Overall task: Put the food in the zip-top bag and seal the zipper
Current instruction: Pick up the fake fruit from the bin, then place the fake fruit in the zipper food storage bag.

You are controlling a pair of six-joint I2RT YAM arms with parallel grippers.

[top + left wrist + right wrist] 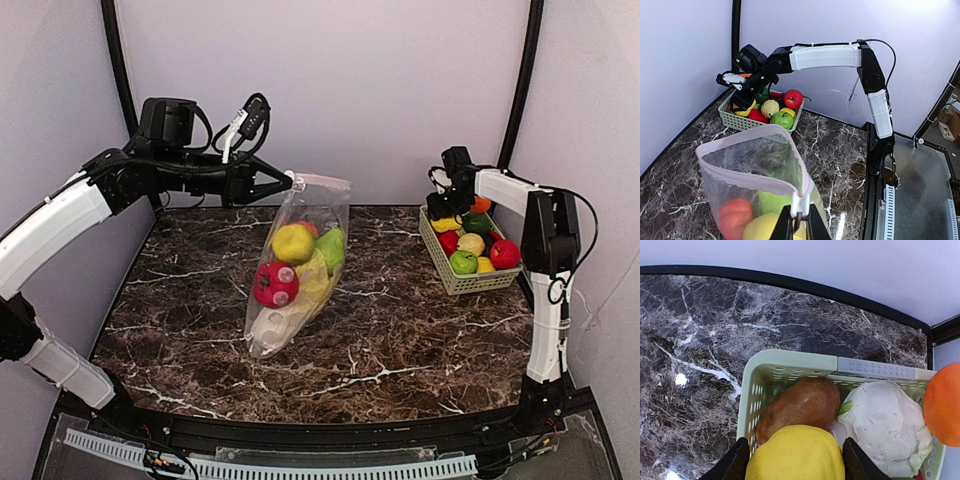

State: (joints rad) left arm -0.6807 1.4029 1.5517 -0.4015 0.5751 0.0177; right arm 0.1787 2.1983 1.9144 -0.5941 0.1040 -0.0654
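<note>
While left pincer [799, 219] pinches zipper [751, 179], zip-top bag [715, 192] mouth gapes

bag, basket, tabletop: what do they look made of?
zip-top bag: thin clear plastic film, glossy; fruit shows through and it sags.
basket: pale green moulded plastic, matt, with slotted walls.
tabletop: dark marble look with white veins, polished; could be laminate or stone, can't tell.
</note>
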